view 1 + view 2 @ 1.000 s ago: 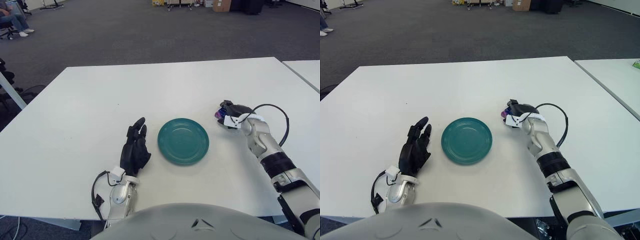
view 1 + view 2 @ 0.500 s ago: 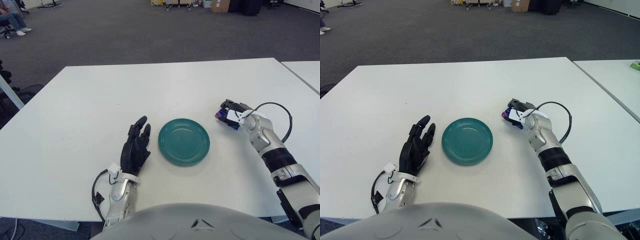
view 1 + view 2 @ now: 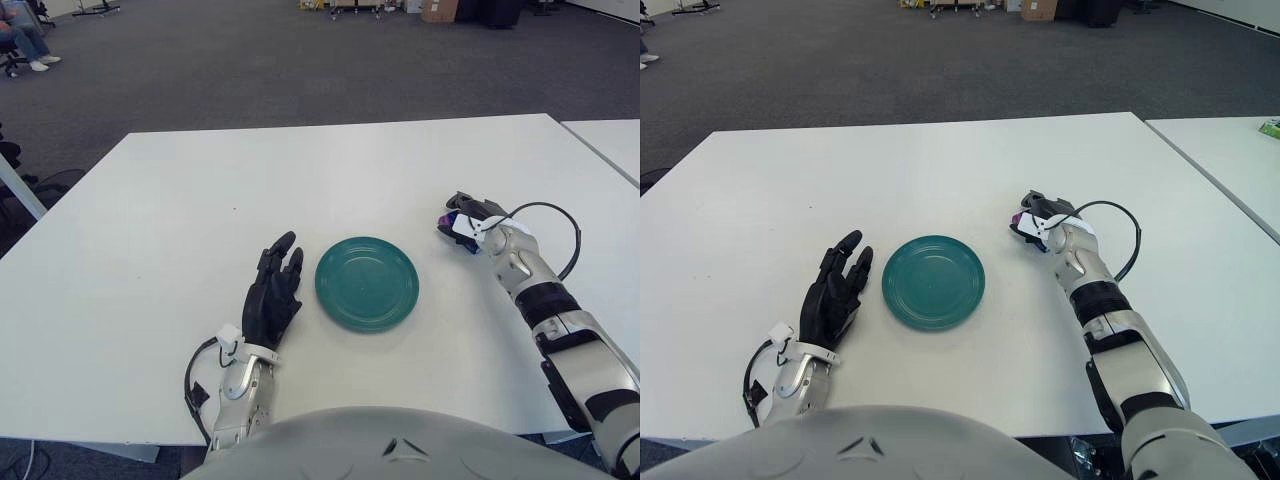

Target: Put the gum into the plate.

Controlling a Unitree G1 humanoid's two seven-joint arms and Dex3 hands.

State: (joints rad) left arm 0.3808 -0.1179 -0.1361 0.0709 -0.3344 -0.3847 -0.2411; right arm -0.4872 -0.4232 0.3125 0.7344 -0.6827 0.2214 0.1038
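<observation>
A teal round plate (image 3: 367, 282) lies on the white table (image 3: 200, 190), near the front middle. To its right my right hand (image 3: 463, 217) is curled around a small purple and blue gum pack (image 3: 452, 222), a little above the table and apart from the plate's rim. Most of the pack is hidden by the fingers. My black left hand (image 3: 270, 293) shows just left of the plate, fingers stretched out and holding nothing.
A second white table (image 3: 610, 140) adjoins at the right with a narrow gap. Grey carpet (image 3: 250, 70) lies beyond the far edge, with boxes (image 3: 440, 10) and a seated person (image 3: 25, 40) in the distance. A black cable (image 3: 560, 235) loops off my right wrist.
My right hand, still holding the gum pack, has lifted and shifted slightly farther back and to the right. The left hand has stayed about where it was and its fingers have spread a little.
</observation>
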